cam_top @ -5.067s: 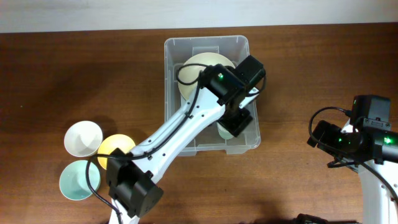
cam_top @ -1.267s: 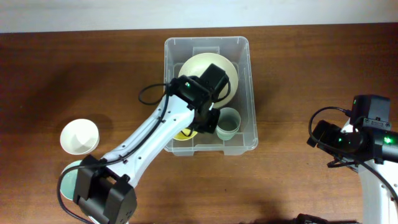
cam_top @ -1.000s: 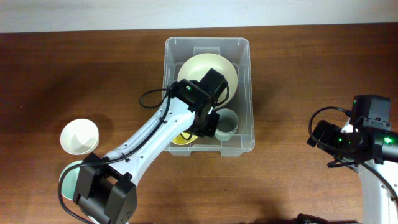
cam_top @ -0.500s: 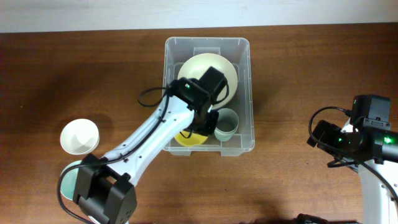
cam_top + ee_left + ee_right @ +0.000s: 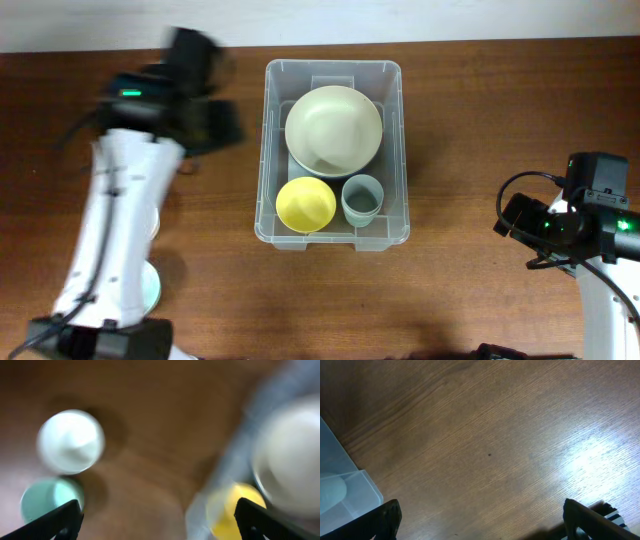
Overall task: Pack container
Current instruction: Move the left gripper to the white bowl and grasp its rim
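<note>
Overhead and wrist views, described from the robot's side of the table (image 5: 480, 120) outward.

**Arms.** The left arm (image 5: 115, 230) rises from the near left corner and stretches away from the robot. Its blurred wrist lies over bare wood left of the container (image 5: 270, 150). In the wrist view the left gripper (image 5: 157, 522) has its fingers (image 5: 55, 519) set wide apart at the lower corners, with nothing between them. The right arm (image 5: 575, 225) is folded at the near right edge, well apart from the container. The right gripper (image 5: 482, 522) is likewise spread and empty, hanging over bare table.

**Container.** It stands mid-table with its mouth upward and its long axis running away from the robot, short walls near and far. A yellow bowl (image 5: 305, 204) and a grey-green cup (image 5: 361, 199) sit side by side at the near end. A cream bowl (image 5: 333, 128) fills the far half.

**Obscured detail.**
- The left wrist view is heavily blurred.
- It shows a white bowl (image 5: 71, 441) and a teal bowl (image 5: 47, 502) only as soft discs on the wood.
- Overhead, the left arm covers most of the teal bowl, leaving a sliver.
- The left gripper is a dark smear there.
- The right wrist view catches just one container corner at its left edge.
</note>
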{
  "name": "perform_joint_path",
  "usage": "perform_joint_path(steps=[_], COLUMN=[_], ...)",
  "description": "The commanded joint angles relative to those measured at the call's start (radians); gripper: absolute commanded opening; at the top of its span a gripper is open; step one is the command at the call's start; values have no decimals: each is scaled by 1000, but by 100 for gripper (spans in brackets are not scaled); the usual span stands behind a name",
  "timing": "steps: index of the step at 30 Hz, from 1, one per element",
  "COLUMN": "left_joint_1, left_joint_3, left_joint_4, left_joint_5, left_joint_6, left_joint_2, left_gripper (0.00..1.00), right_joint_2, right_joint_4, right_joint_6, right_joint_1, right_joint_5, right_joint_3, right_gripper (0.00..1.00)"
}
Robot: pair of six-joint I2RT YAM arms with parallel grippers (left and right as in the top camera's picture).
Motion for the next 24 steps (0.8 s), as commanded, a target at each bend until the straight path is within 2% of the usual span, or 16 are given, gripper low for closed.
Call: perform_joint_path(steps=[1,5,9,14,17,24], left_joint_1=[148,267,328,353,354,354], left_joint_3=[-4,-79,-213,-352,-388,-389], left_joint_4=[-3,57,171,292,355,355], left_joint_5=[29,14,3,3,3,7], left_joint_6=[-162,-161,-161,-157,-111,-112], left_joint_2=[-5,10,47,123,219,372], left_gripper=[99,99,99,99,99,99], right_joint_2=[-2,-2,-2,-2,-2,-2], right_joint_4=[0,0,-1,-2,-2,-3], right_joint_6=[-6,-6,-6,-6,-6,-6], right_joint_1=[-5,-5,-5,-5,-5,-5], right_joint_5=[-2,-3,-3,-3,-3,-2], right_joint_3=[16,16,16,16,16,16], right_gripper=[99,99,99,99,99,99])
